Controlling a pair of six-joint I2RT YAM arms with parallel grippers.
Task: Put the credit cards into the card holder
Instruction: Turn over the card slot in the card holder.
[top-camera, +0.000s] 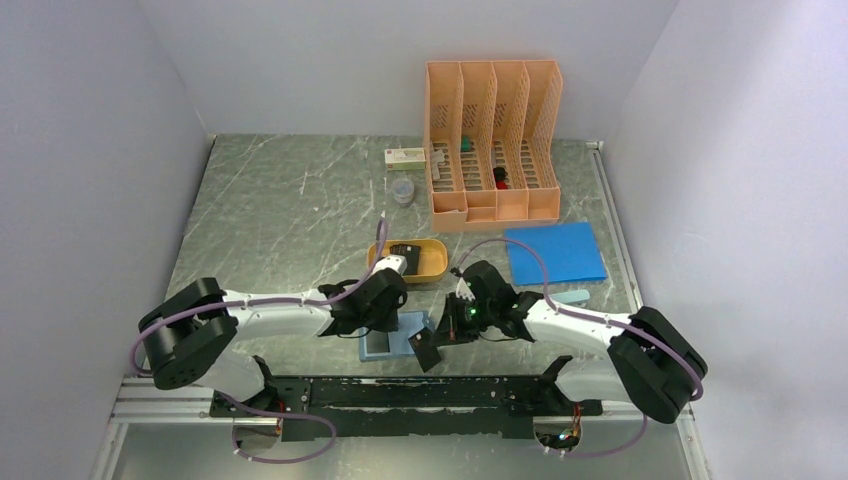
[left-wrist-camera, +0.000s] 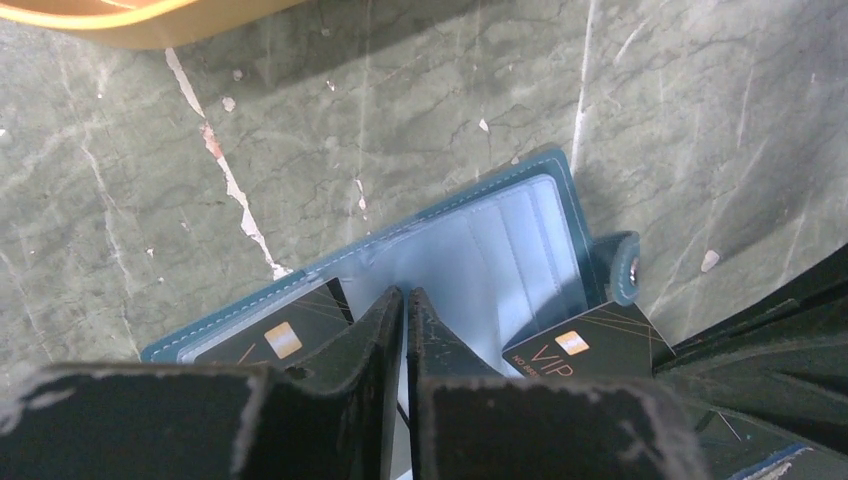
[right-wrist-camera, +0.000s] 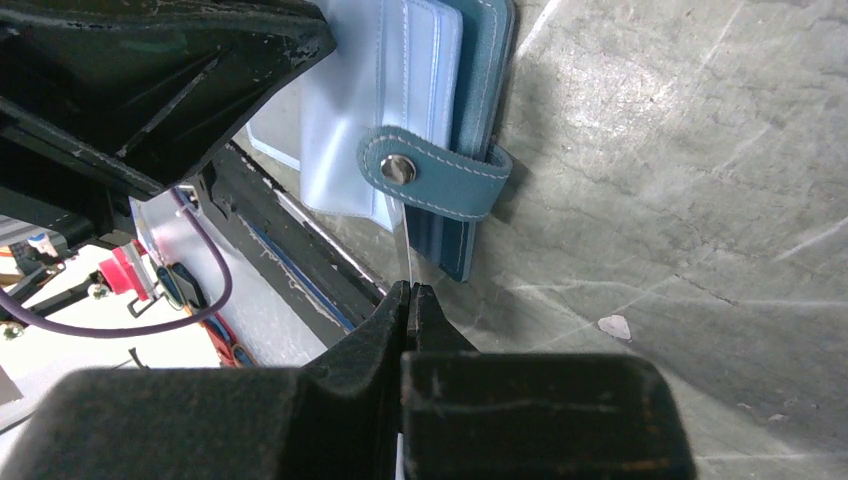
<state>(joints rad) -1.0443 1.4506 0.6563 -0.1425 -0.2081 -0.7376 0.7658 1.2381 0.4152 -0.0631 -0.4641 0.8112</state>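
Here the teal card holder (left-wrist-camera: 470, 250) lies open with black credit cards (left-wrist-camera: 590, 350)

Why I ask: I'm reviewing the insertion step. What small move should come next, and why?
Probably ease the right gripper forward so its credit card slides into a clear pocket of the card holder. That gripper is shut on the card, held edge-on, and the card's front edge reaches the open holder beside the snap tab. The left gripper sits over the pockets, jaws nearly closed.
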